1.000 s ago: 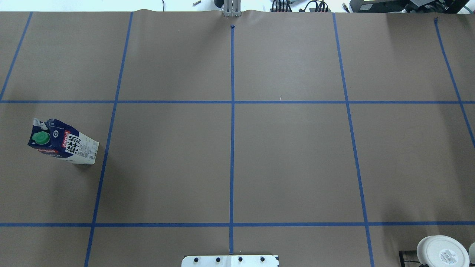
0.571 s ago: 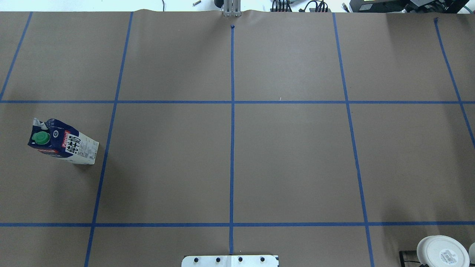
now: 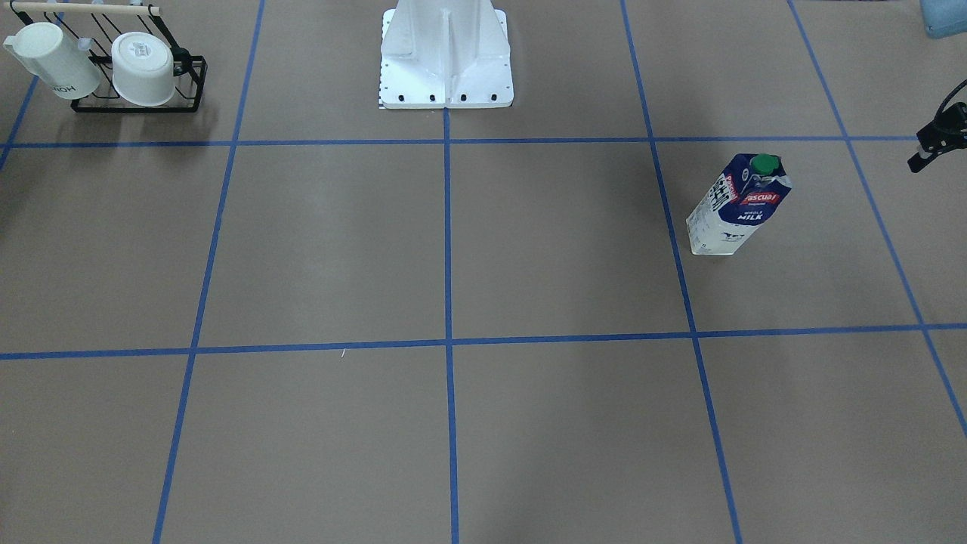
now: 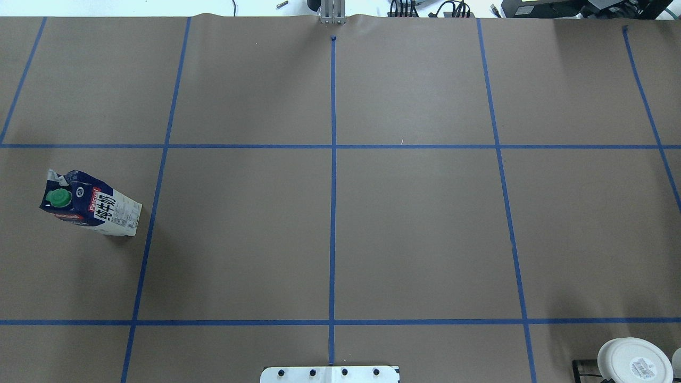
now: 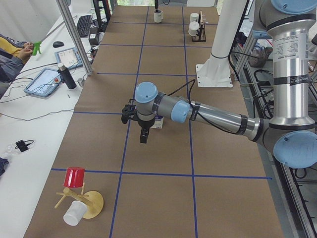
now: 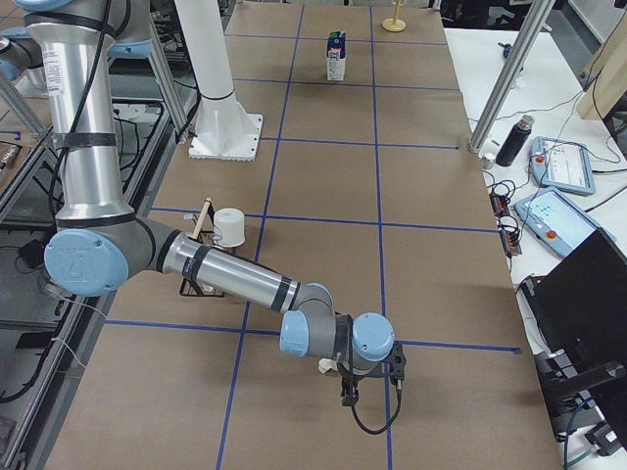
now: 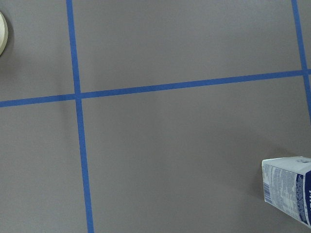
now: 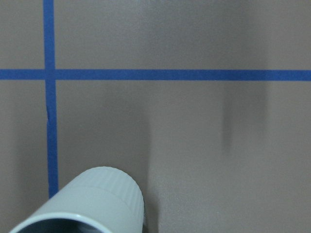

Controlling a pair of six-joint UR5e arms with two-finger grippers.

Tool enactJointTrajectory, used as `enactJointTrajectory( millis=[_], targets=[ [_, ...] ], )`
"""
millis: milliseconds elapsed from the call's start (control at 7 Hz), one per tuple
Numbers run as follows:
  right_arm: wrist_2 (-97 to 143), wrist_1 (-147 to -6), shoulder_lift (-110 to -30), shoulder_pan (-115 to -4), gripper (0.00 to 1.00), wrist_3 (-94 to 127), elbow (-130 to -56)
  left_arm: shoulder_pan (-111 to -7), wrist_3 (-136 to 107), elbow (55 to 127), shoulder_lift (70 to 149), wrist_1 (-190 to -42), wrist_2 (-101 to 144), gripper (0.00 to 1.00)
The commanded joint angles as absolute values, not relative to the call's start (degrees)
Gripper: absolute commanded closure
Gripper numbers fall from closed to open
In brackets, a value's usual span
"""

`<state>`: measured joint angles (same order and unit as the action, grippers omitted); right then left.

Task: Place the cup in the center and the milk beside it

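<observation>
The milk (image 4: 90, 205) stands upright at the table's left side; it also shows in the front view (image 3: 736, 204) and at the left wrist view's lower right edge (image 7: 291, 189). The cup (image 8: 92, 204), plain white with a dark inside, lies at the right wrist view's bottom left, and stands small at the far table end in the left side view (image 5: 158, 16). My left gripper (image 5: 143, 138) hangs above the table beside the milk. My right gripper (image 6: 350, 392) hovers by the cup, which is mostly hidden there. Both grippers are open.
A black wire rack (image 3: 136, 98) holds a lettered white mug (image 3: 53, 60) and a white mug with a labelled base (image 3: 143, 68), near the robot's right. A wooden stand (image 5: 79, 203) with a red cup (image 5: 74, 176) sits at the left end. Blue tape lines grid the brown table.
</observation>
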<state>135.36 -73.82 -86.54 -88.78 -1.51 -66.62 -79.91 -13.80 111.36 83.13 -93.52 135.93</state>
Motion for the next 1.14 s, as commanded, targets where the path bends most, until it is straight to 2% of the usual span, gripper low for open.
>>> enactJointTrajectory(
  millis=[0,143,286,714,1000],
  targets=[
    [136.84,-72.42,-87.1,-88.16,0.19,-0.44,-66.71,-79.98,-13.8,111.53,83.06,-93.43,135.97,0.02],
    [136.85,-72.33,-86.93,-87.55,0.94,-0.79,-66.97,-79.98,-13.8,111.62,83.06,-93.43,135.97,0.02],
    [136.32,-71.29,-87.1,-84.06,1.0,-0.7,-67.76,-80.07,-13.8,111.62,83.06,-93.43,135.97,0.02],
    [136.76,-70.4,-88.41,-82.97,1.0,-0.53,-71.0,-80.24,-13.89,112.23,82.88,-93.43,135.97,0.02],
    [136.41,-72.93,-88.68,-82.62,1.0,10.99,-86.13,-80.25,-13.89,113.72,81.92,-93.43,135.79,0.02]
  ],
)
